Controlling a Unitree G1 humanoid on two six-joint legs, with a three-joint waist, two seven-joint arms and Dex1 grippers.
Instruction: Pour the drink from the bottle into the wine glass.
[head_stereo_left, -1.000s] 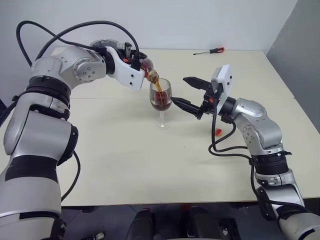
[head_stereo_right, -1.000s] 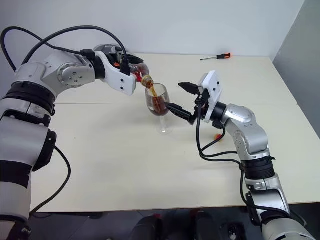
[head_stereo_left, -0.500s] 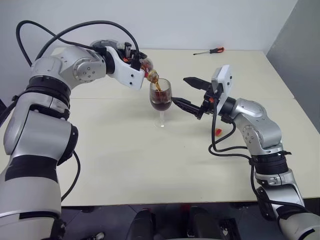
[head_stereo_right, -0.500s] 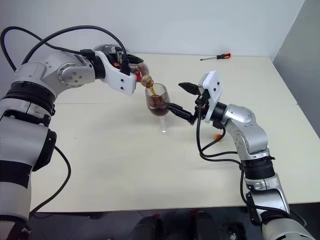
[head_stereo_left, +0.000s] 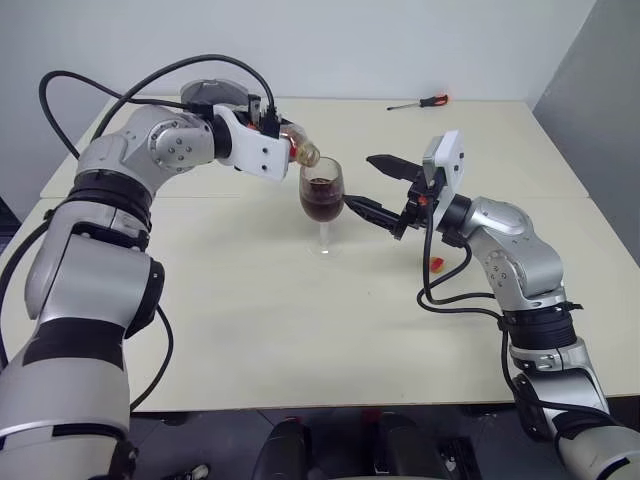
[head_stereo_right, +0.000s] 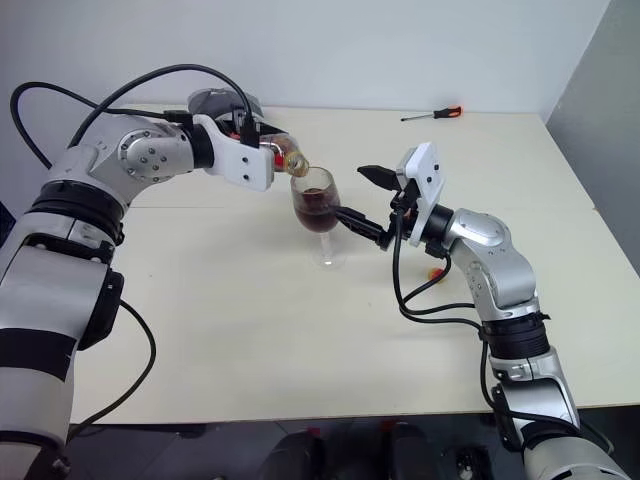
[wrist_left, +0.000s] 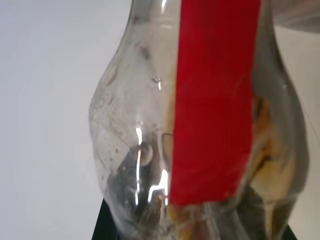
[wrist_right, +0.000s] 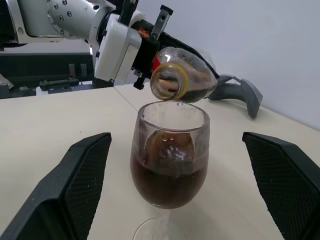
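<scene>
Over the wine glass (head_stereo_left: 322, 199), left end effector (head_stereo_left: 272, 135) grips bottle (head_stereo_left: 300, 150); right end effector (head_stereo_left: 366, 186) wide open

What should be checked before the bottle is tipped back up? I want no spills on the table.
1. Bottle gripped by left gripper: ok.
2. Bottle mouth above the wine glass rim: ok.
3. Stream between mouth and glass: none visible, only drops, ok.
4. Drink level below the rim: ok.
5. Right gripper open, fingertips short of the glass, not touching: ok.
6. Drink left in the bottle: cannot tell.
</scene>
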